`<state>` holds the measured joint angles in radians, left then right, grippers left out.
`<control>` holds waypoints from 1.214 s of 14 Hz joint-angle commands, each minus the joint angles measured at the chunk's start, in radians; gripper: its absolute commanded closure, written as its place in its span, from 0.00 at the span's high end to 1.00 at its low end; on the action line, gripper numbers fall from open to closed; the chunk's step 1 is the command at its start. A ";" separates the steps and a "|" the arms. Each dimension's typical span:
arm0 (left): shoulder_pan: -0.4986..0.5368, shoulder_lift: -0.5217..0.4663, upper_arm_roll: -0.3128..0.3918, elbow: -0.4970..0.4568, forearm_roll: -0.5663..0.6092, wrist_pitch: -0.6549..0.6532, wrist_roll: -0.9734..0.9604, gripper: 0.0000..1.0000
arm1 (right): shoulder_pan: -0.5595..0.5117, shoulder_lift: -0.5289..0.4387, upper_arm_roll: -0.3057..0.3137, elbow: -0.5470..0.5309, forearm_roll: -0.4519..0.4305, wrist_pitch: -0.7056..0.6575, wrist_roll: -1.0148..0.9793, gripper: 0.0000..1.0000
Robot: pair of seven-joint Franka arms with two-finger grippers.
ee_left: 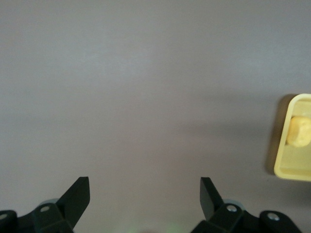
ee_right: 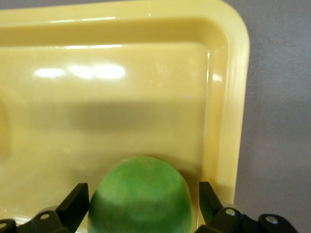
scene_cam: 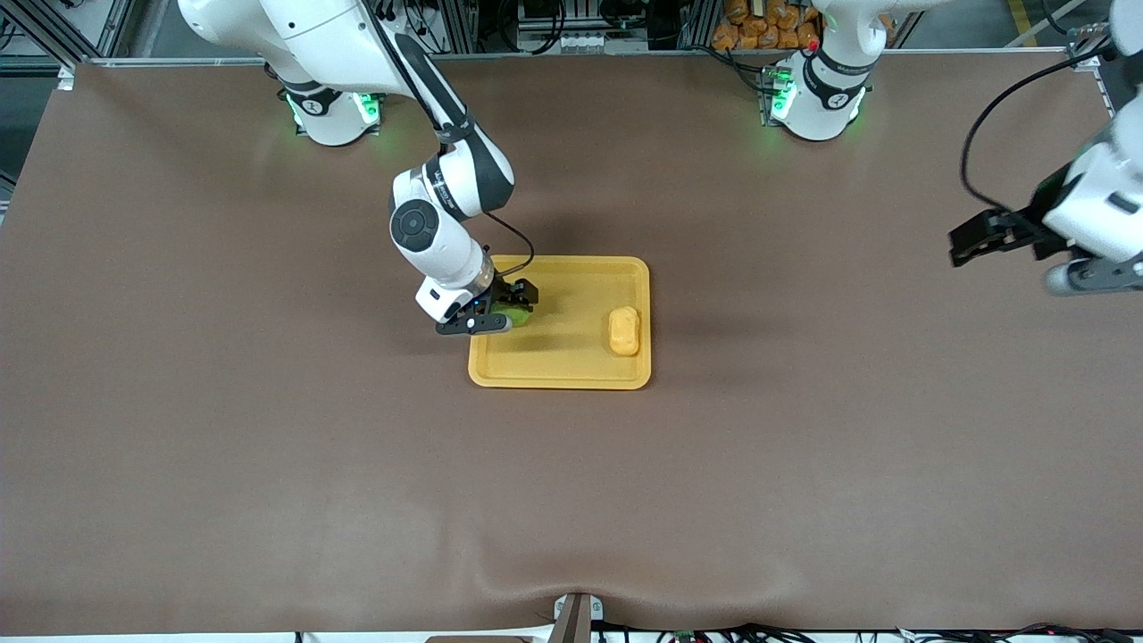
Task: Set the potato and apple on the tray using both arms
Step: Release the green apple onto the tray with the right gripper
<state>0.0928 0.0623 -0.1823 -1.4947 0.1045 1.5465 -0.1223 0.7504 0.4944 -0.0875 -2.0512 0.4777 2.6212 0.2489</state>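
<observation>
The yellow tray [scene_cam: 558,382] lies mid-table. The potato [scene_cam: 624,330] rests in it at the end toward the left arm. The green apple [scene_cam: 517,315] sits on the tray floor near the corner toward the right arm. My right gripper [scene_cam: 500,311] is low over that corner, with its fingers open on either side of the apple [ee_right: 141,199] and a small gap showing at one finger. My left gripper [scene_cam: 960,248] is open and empty, raised over the bare table at the left arm's end. Its wrist view [ee_left: 145,191] shows the tray's end [ee_left: 291,172] with the potato [ee_left: 299,131].
A brown cloth [scene_cam: 268,446] covers the table. A small mount [scene_cam: 576,616] sits at the table edge nearest the front camera. A heap of orange items [scene_cam: 759,27] lies off the table near the left arm's base.
</observation>
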 commanded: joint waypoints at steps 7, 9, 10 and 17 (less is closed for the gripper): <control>0.033 -0.116 -0.011 -0.038 -0.026 -0.057 0.039 1.00 | -0.023 -0.077 -0.029 0.020 -0.024 -0.073 0.044 1.00; 0.013 -0.151 -0.003 -0.071 -0.040 -0.059 0.035 1.00 | -0.025 -0.117 -0.075 0.028 -0.024 -0.124 0.055 1.00; -0.011 -0.169 0.001 -0.100 -0.042 -0.054 0.023 1.00 | -0.025 -0.141 -0.102 0.028 -0.024 -0.153 0.055 1.00; -0.136 -0.216 0.139 -0.116 -0.069 -0.075 0.020 1.00 | -0.025 -0.364 -0.375 0.029 -0.048 -0.401 0.017 1.00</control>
<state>-0.0258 -0.1255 -0.0612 -1.5869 0.0538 1.4767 -0.1016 0.7252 0.2251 -0.4088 -2.0000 0.4666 2.2824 0.2683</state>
